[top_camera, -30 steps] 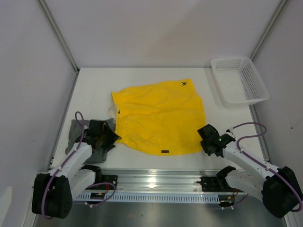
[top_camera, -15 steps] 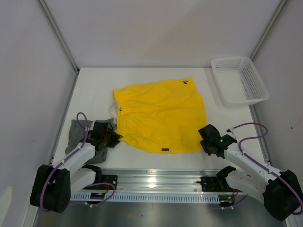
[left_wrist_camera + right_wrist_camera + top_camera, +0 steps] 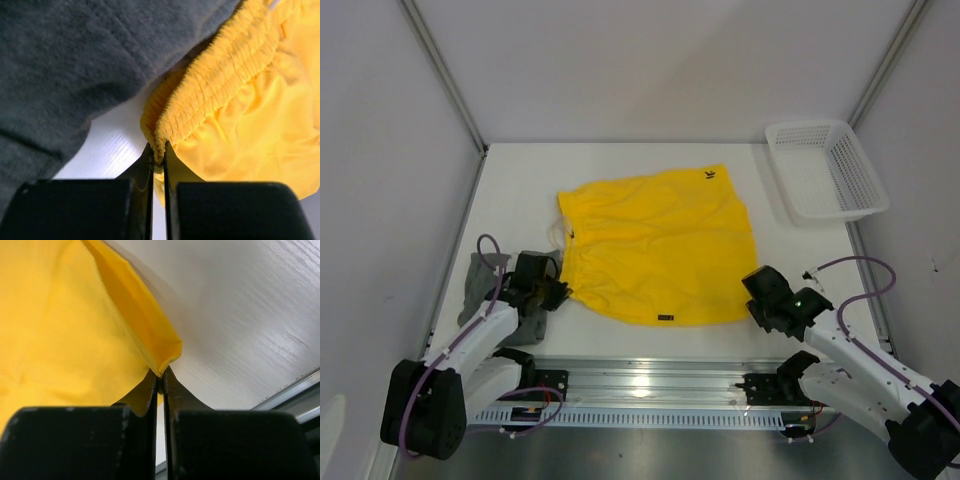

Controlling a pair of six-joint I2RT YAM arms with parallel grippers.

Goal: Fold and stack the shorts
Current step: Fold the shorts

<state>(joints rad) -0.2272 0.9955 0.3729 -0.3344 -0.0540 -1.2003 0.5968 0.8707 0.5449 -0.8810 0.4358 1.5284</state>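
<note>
The job is partly done. The yellow shorts [image 3: 655, 245] lie spread out flat on the table [image 3: 520, 190] and are not folded yet. The grey shorts [image 3: 478, 285] lie in a flat bundle and are already folded. Nothing is stacked.

The left gripper [image 3: 159, 156] is squeezed tight on the stretchy waistband corner of the yellow shorts. The grey shorts are right beside this gripper, on its left. They are so close to the yellow waistband that I cannot tell if the two touch.

The right gripper [image 3: 160, 376] is squeezed tight on the thin near corner at the other side of the yellow shorts. The rest of the yellow cloth lies between the two grippers and stretches away in front of them.

In front of both grippers, past the far edge of the yellow cloth, there is bare table before the back wall. That looks like the best room for a fold. The white basket [image 3: 825, 170] is far in front and to the right of the right gripper, well apart from the cloth.

Behind both grippers the table ends at a metal rail [image 3: 650, 385], so there is little room that way. The side wall is near on the left of the left gripper. I think the grey shorts could get dragged along if the left corner is lifted.
</note>
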